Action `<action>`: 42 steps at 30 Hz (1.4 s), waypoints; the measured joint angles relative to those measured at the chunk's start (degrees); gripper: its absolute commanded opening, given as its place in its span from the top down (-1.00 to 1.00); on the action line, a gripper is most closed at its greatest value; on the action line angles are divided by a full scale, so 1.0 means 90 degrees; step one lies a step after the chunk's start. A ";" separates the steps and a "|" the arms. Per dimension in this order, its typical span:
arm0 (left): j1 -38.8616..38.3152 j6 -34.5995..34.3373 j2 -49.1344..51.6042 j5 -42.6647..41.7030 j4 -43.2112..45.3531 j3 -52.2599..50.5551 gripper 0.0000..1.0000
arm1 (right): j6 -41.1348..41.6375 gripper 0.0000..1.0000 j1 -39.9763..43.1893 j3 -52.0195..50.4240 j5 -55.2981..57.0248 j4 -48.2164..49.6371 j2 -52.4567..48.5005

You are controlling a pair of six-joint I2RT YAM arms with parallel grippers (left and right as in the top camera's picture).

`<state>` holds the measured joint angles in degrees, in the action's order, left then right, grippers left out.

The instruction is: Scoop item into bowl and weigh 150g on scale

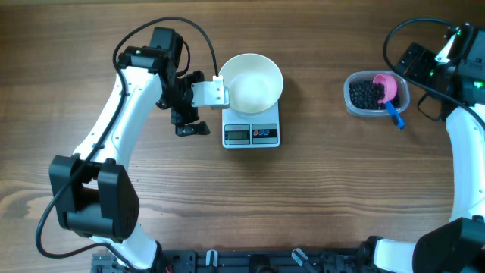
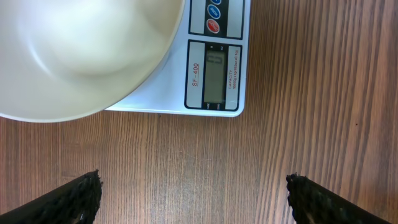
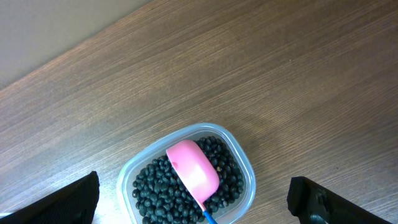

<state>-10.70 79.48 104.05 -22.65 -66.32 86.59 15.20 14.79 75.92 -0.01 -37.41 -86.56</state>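
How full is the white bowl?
Empty: the round white bowl is bare inside; tiny black beads lie in the clear plastic tub.

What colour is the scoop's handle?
Blue, on a pink scoop; clearest in the overhead view.

Looks down on a clear tub (image 3: 251, 184) of black beads (image 3: 155, 184) on the wooden counter (image 3: 249, 74), pink scoop (image 3: 194, 167) resting dome-up on them, fingers (image 3: 336, 200) spread wide below.

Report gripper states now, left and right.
Left gripper: open, holding nothing.
Right gripper: open, holding nothing, above the pink scoop.
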 measured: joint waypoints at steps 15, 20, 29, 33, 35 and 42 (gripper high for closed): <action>0.0000 0.0000 0.0000 0.0002 0.0000 0.0000 -1.00 | 0.0000 -0.99 0.0000 0.0000 0.0000 0.0000 0.0000; 0.0000 0.0000 0.0000 0.0000 0.0000 0.0000 -1.00 | 0.0046 -0.69 0.0000 0.0000 0.0000 0.0284 0.0000; 0.0000 0.0000 0.0000 0.0000 0.0000 0.0000 -1.00 | 0.0019 -0.62 0.0007 0.0828 0.0002 -0.0617 0.0549; 0.0000 0.0000 0.0000 0.0000 0.0000 -0.0002 -1.00 | 0.0032 -0.69 0.0233 0.1219 0.0000 -0.1542 0.0726; 0.0000 0.0000 0.0000 0.0000 0.0000 -0.0002 -0.99 | 0.0117 -0.71 0.0529 0.1192 -0.0083 -0.2137 0.0568; 0.0000 0.0000 0.0000 0.0000 0.0002 -0.0002 -1.00 | 0.0182 -0.77 0.1246 0.0209 -0.0981 -0.2171 -0.0129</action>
<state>-10.70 79.48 104.05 -22.65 -66.30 86.56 16.84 26.00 77.80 -8.84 -56.95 -87.72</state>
